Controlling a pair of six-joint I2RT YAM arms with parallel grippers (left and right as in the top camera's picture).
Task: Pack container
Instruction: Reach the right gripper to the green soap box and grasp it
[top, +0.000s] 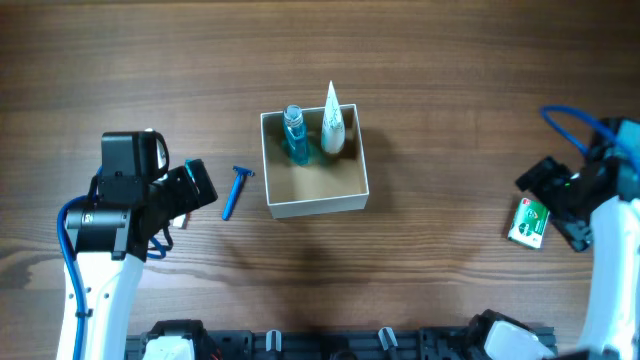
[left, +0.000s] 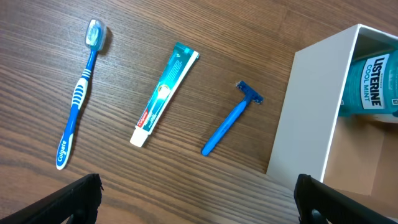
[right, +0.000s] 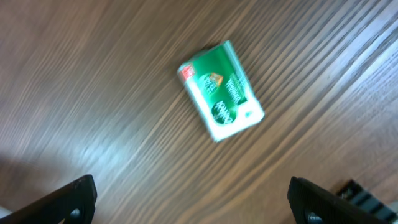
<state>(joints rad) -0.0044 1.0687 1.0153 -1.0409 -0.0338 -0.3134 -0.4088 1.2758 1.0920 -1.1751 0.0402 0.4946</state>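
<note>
Overhead, the container (top: 318, 208) sits mid-frame; in the left wrist view, the released left gripper (left: 199, 196) should straddle the razor (left: 229, 126) handle at centre; in the right wrist view, the equally released right gripper (right: 193, 199) should square to the green packet (right: 222, 91).

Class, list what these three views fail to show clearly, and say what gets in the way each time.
- Toothbrush and toothpaste: mostly hidden overhead under the left arm.
- Container and mouthwash bottle: cut off by the left wrist view's right edge.
- Green packet: print blurred in right wrist view, too small overhead.
- White tube: label too small overhead.
</note>
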